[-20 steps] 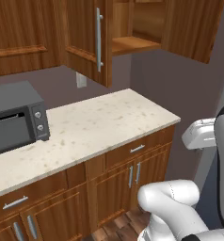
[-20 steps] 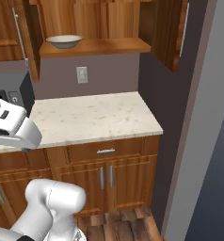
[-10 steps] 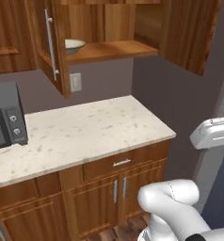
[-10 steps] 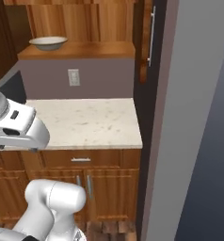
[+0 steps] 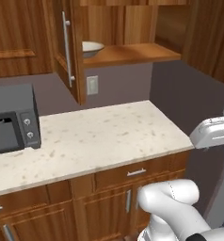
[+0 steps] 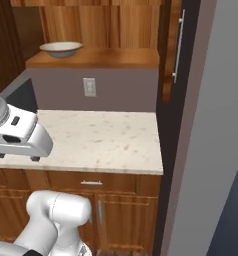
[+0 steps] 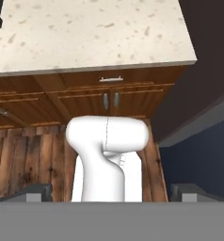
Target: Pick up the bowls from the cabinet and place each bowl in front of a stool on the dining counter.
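Reddish-brown wood for the cabinet (image 5: 128, 55), hung just above the wall socket (image 5: 92, 85), open, with a shelf board directly over the socket. Door (image 5: 75, 52) swung out above and to the left of the socket in the left base view, with a long silver bar handle (image 5: 66, 47) on it. In the right base view, a second door (image 6: 169, 50) with its own bar handle stands open above and right of the socket (image 6: 89, 87).

One bowl (image 5: 91, 48), cream with a darker rim, resting upright on the shelf above the socket, a little to its left in the right base view (image 6: 61, 48). Touching nothing but the shelf. Well apart from the gripper.

Beige speckled counter top (image 5: 100, 136) spreading out below the socket. Dark oven (image 5: 10, 120) standing on it to the socket's left and lower. Wooden drawer front with a small silver pull (image 6: 91, 183) under the counter edge, below the socket.

Gripper (image 7: 113, 192) seen in the hand view, low and well back from the socket's wall, looking down at the counter edge (image 7: 85, 28), cupboard fronts and plank floor (image 7: 29, 160). Fingertips (image 7: 36, 190) spread wide apart, nothing between them.
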Controlling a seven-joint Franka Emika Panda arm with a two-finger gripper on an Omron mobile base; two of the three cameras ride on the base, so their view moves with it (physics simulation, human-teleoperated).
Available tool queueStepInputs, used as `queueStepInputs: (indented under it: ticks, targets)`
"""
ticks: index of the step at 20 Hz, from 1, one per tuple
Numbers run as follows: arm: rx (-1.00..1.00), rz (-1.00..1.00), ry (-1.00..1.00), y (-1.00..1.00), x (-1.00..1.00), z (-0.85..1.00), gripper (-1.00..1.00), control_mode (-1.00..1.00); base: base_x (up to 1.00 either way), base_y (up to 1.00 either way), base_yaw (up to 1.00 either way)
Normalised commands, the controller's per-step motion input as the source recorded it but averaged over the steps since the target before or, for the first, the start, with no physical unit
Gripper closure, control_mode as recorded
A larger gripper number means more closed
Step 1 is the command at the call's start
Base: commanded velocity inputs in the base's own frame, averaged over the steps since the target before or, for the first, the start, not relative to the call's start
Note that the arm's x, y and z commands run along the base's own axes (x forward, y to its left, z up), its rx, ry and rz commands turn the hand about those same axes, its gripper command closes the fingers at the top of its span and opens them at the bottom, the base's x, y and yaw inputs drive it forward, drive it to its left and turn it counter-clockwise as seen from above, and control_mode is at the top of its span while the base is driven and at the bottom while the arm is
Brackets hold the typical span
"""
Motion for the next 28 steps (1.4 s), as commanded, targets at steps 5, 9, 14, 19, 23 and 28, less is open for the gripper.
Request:
queueStepInputs:
  ticks: [5,9,14,19,23,28]
  targets:
    - [0.00,0.00,0.00,0.00,0.00,0.00,-1.00,1.00,0.21,0.28,0.15]
    - [0.00,0.00,0.00,0.00,0.00,0.00,-1.00,1.00,0.12,0.39,0.14]
    - [0.00,0.00,0.00,0.00,0.00,0.00,-1.00,1.00,0.33,0.33,0.18]
    - [0.00,0.00,0.00,0.00,0.00,0.00,-1.00,1.00,0.55,0.01,0.16]
    - [0.00,0.00,0.00,0.00,0.00,0.00,-1.00,1.00,0.46,0.00,0.09]
    - [0.00,0.00,0.00,0.00,0.00,0.00,-1.00,1.00,0.40,-0.19,0.03]
